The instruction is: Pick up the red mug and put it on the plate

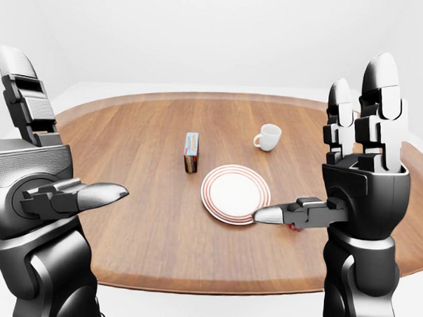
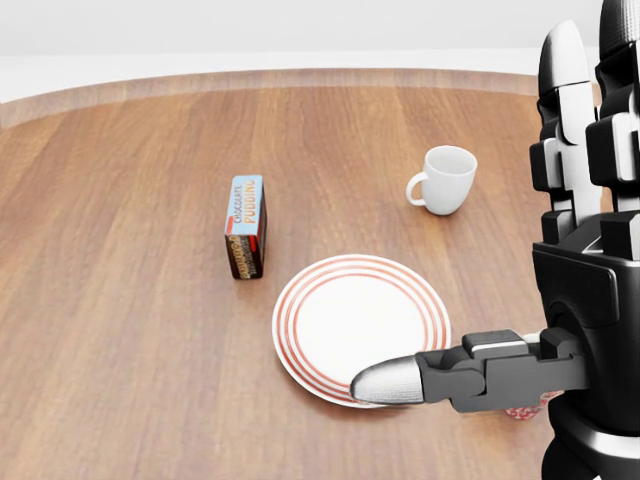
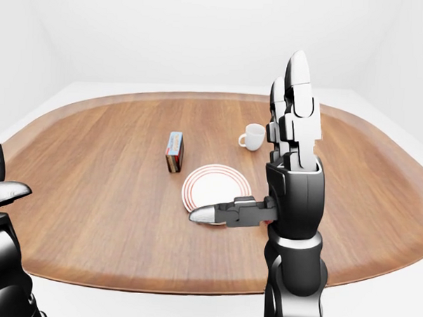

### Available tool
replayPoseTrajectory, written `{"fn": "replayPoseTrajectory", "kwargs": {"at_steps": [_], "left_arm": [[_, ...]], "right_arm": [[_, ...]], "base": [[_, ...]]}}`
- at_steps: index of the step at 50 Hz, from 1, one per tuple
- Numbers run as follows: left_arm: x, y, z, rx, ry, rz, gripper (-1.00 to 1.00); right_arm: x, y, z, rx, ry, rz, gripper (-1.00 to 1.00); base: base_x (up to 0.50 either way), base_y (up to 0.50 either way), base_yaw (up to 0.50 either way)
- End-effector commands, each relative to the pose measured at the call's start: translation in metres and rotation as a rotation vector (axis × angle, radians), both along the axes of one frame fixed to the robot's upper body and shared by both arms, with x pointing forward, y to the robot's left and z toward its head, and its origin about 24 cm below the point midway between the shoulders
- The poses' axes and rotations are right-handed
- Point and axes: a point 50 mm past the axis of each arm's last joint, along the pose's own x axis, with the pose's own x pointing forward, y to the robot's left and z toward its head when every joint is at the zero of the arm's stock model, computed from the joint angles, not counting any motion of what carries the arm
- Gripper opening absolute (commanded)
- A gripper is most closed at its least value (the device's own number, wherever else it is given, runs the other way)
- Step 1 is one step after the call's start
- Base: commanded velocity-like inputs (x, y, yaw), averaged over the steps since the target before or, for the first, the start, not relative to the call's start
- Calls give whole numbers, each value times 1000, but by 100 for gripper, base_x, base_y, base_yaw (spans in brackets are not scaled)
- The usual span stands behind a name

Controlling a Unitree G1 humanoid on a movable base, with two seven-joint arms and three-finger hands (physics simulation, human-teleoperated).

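Observation:
The red mug (image 2: 526, 410) with its white pattern stands on the wooden table (image 2: 120, 330) at the bottom right of the head view. It is just right of the plate (image 2: 362, 328) and almost wholly hidden behind my right thumb (image 2: 400, 382). The plate is white with red rings and holds nothing. My right hand (image 1: 327, 153) is raised above the table's near edge, open, fingers upright and thumb pointing left. My left hand (image 1: 61, 134) is held up at the left of the left-eye view, open too, well away from the mug.
A plain white mug (image 2: 445, 180) stands up and to the right of the plate. A chocolate pudding box (image 2: 245, 240) stands on edge to the plate's left. The table's far rim (image 1: 200, 96) curves before a white wall.

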Motion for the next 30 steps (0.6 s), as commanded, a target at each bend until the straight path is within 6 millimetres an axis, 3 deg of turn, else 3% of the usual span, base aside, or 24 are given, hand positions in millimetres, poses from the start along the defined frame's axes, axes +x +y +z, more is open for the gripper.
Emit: {"fn": "replayPoseTrajectory", "kwargs": {"at_steps": [1,30], "left_arm": [[-1,0,0,-1,-2,0,100],[0,0,-1,6,5,2,100]], "right_arm": [[0,0,-1,4,5,1,100],[0,-3,-3,11,13,-35,100]], "base": [[50,21,0],[50,20,0]]}}
